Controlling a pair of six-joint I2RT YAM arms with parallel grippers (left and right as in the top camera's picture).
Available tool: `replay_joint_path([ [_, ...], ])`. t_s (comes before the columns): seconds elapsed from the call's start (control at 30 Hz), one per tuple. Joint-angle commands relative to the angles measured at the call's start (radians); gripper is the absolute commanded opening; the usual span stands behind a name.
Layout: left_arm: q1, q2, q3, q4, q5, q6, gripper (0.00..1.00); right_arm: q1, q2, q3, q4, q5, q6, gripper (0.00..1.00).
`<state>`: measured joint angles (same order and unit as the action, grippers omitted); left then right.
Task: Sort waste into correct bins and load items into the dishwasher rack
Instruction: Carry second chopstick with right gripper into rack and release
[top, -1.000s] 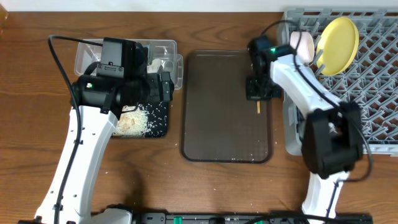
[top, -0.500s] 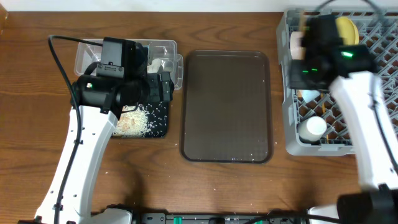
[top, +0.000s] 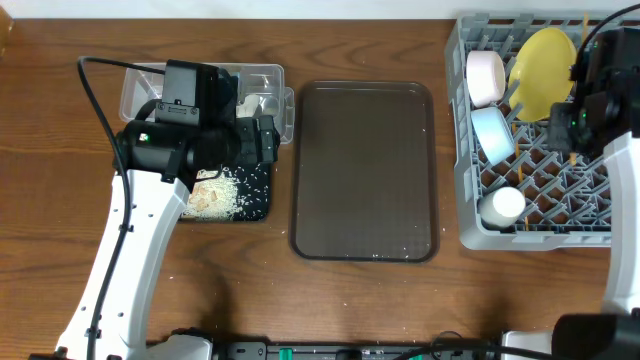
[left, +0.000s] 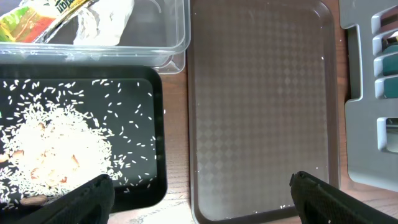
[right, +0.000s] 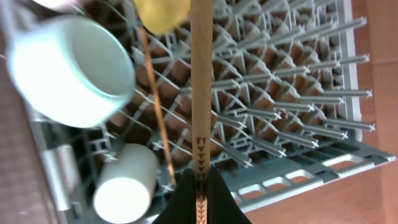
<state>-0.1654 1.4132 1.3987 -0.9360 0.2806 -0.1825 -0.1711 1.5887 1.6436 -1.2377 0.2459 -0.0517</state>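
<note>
Right wrist, grip: right fingers (right: 182, 204) are closed on a wooden chopstick (right: 200, 93) at its patterned end. The shaft runs to 12 o'clock over the dishwasher rack (right: 298, 124), and is judged to be held lengthwise so it can drop between the tines.
Right wrist, rack load: a second chopstick (right: 155, 106) lies slantwise on the grid. The cup (right: 124, 186) is at 7 o'clock, the light blue bowl (right: 68, 68) at 10 o'clock, and the yellow plate (right: 163, 14) at 12 o'clock, blurred.
Left wrist, grip: left fingers (left: 87, 199) are spread wide and hold nothing, parked above the bins.
Left wrist, bins: the black tray (left: 155, 124) directly below carries the rice scraps (left: 56, 149). The clear tub (left: 180, 43) beyond, at 11 o'clock, holds the snack wrapper (left: 37, 18) and crumpled paper (left: 106, 22). The waste is judged to be sorted.
Overhead only: the white bowl (top: 485, 75) stands on edge beside the plate at the rack's 11 o'clock. The brown tray (top: 365, 170) sits mid-counter between bins and rack, with pale specks at its 6 o'clock edge.
Wrist views only: they show the tub contents, which the left arm covers from above, and the hold on the chopstick, which cannot be made out overhead.
Task status: judged near its end, with the held chopstick the last item to load.
</note>
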Motion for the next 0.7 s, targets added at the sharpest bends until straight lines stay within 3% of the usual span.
replay_joint_path([
  [0.0,0.003,0.005,0.005,-0.002,-0.013,0.009,0.93,-0.037,0.064,-0.027,-0.005,0.015,-0.056,0.01],
  [0.43,0.003,0.005,0.005,-0.002,-0.013,0.009,0.93,-0.038,0.258,-0.036,-0.059,0.011,-0.122,0.02],
  [0.53,0.003,0.005,0.005,-0.002,-0.013,0.009,0.93,-0.038,0.270,-0.036,-0.072,0.006,-0.122,0.11],
  [0.67,0.003,0.005,0.005,-0.002,-0.013,0.009,0.93,-0.038,0.269,-0.036,-0.077,-0.043,-0.122,0.34],
])
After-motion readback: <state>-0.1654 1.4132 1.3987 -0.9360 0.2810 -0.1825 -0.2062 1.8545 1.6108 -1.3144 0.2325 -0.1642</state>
